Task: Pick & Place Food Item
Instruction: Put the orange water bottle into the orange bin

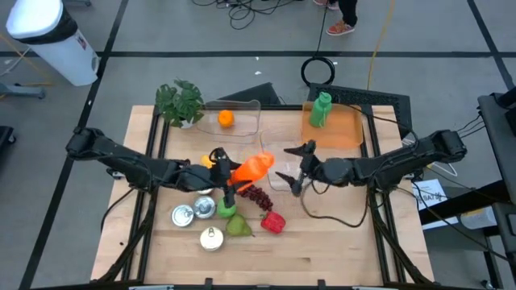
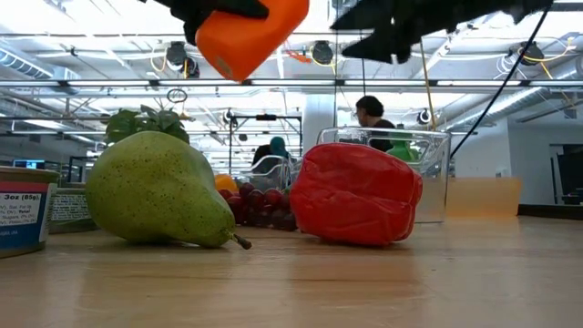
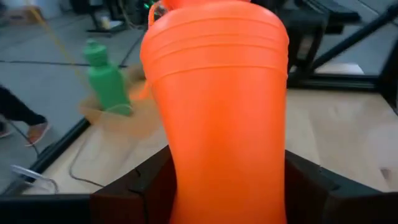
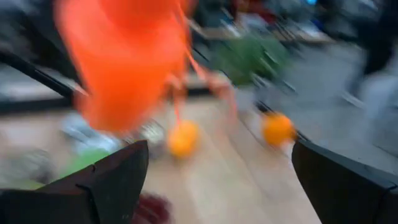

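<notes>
An orange plastic bottle [image 1: 256, 166] is up in the air over the table's middle, held by my left gripper [image 1: 234, 171]. It fills the left wrist view [image 3: 217, 112] and shows at the top of the low view [image 2: 250, 32]. My right gripper [image 1: 296, 163] is wide open and empty just to the bottle's right, also raised. In the right wrist view [image 4: 217, 180] the blurred bottle [image 4: 124, 56] is ahead of its fingers. My left gripper pinches the bottle's body near its near end [image 3: 186, 180] between its two fingers [image 3: 140, 183], one on each side. The fingers come about level from the table's left. The bottle is lifted clear of the table and sticks out toward the table's right.
Below the bottle lie grapes [image 1: 258, 196], a red pepper [image 1: 273, 221], a green pear [image 1: 238, 227] and cans [image 1: 184, 215]. At the far side are a plant [image 1: 179, 101], an orange [image 1: 226, 119] in a clear container, and a green bottle [image 1: 321, 110] on an orange tray. A cable [image 1: 330, 217] lies at right.
</notes>
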Controlling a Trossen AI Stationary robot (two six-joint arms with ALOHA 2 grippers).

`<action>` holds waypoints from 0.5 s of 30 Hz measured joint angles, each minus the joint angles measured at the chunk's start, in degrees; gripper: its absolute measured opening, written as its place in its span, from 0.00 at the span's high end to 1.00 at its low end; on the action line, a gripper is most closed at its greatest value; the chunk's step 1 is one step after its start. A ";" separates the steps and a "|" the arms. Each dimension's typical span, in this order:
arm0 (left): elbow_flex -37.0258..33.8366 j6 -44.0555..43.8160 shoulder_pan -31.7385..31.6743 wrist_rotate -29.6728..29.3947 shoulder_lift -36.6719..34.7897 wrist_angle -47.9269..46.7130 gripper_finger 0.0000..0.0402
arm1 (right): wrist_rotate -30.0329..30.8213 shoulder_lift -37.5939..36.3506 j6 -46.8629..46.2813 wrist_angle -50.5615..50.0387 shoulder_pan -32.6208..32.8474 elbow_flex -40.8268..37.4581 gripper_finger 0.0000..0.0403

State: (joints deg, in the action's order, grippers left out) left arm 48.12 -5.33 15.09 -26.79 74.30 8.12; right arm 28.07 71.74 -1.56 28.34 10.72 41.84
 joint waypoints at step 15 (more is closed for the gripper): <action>0.06 -0.72 -2.36 10.35 5.01 7.56 0.44 | -17.74 9.43 -0.69 37.02 -0.31 -4.78 0.07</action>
State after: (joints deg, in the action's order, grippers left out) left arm 48.18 -6.04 12.74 -16.44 79.31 15.68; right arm 10.33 81.17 -2.24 65.36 10.41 37.06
